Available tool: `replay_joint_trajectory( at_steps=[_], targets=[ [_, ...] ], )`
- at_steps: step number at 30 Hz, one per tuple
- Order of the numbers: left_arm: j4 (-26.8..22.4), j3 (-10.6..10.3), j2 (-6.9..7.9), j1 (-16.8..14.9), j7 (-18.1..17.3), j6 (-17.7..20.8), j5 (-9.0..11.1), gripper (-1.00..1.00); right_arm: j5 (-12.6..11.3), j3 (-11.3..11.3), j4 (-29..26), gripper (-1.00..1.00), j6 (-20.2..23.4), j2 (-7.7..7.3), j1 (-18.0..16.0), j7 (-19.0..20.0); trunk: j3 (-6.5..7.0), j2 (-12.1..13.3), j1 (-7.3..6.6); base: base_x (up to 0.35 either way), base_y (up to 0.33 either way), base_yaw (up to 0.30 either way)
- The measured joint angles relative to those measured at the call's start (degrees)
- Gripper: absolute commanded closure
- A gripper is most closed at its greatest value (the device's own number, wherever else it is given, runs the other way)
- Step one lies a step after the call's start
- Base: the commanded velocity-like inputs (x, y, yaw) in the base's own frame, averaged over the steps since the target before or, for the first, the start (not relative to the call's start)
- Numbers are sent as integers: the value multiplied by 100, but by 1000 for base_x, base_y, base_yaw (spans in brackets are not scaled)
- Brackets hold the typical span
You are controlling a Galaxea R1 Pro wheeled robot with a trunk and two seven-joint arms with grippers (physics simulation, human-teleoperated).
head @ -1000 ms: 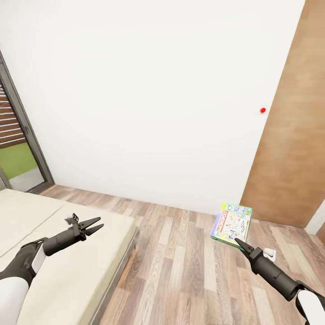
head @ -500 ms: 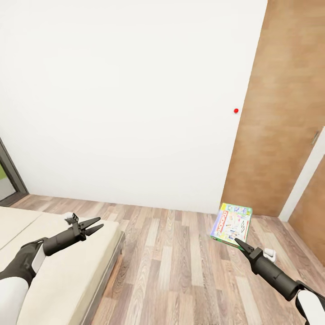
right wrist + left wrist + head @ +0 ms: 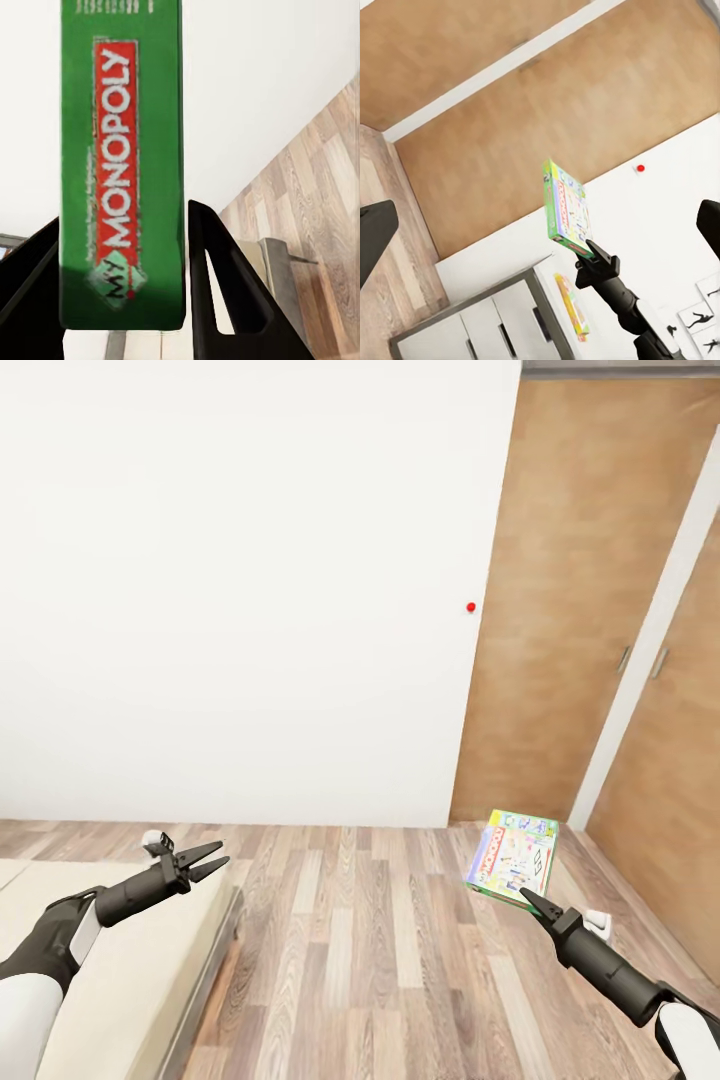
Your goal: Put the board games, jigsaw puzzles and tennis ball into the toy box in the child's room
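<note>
Right gripper [image 3: 527,900] is clamped on the lower edge of the board game [image 3: 513,856], a green Monopoly box, held up in the air over the wood floor [image 3: 400,960] at the right side of the head view. Right wrist view: green box spine [image 3: 122,165] sits between the two black fingers [image 3: 225,292], "MONOPOLY" lettering running along it. Left wrist view shows the same box [image 3: 566,211] seen at an angle with the right gripper [image 3: 592,259] pinching its bottom.

Left gripper [image 3: 210,858] has its jaws apart, nothing in it, hovering above the corner of the bed [image 3: 110,970] at lower left.

Ahead is a white wall [image 3: 250,590] with a small red dot [image 3: 471,606]. Right of it, wooden wardrobe doors [image 3: 560,610] with thin handles. In the left wrist view a grey cabinet [image 3: 487,322] stands by the wall, with another colourful box [image 3: 574,304] on top of it, beside the right arm.
</note>
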Motion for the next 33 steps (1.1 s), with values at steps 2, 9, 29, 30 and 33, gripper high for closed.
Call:
replay_joint_trajectory(
  at_steps=[2, 9, 29, 30, 33],
  targets=[
    [0, -5, 1, 0, -4, 0, 0, -100, 1, 0, 0, 100, 0, 0, 3, 1, 7, 0, 0, 0, 0, -267],
    [0, 1, 9, 0, -7, 0, 0, -100, -2, 0, 0, 100, 0, 0, -1, -2, 32, 0, 0, 0, 0, -267],
    [0, 2, 8, 0, -15, 0, 0, -100, -19, 107, -2, 100, 2, 6, -2, -6, 102, -1, 0, 0, 0, -267],
    [0, 2, 9, -1, -13, 0, 0, -100, -18, 141, -2, 100, 0, 4, -3, -6, 105, -1, 0, 0, 0, -267],
    [0, 2, 8, -1, -15, 0, 0, -100, -12, 186, -2, 100, -2, 3, -3, -6, 115, -2, 0, 0, 2, -267]
  ],
)
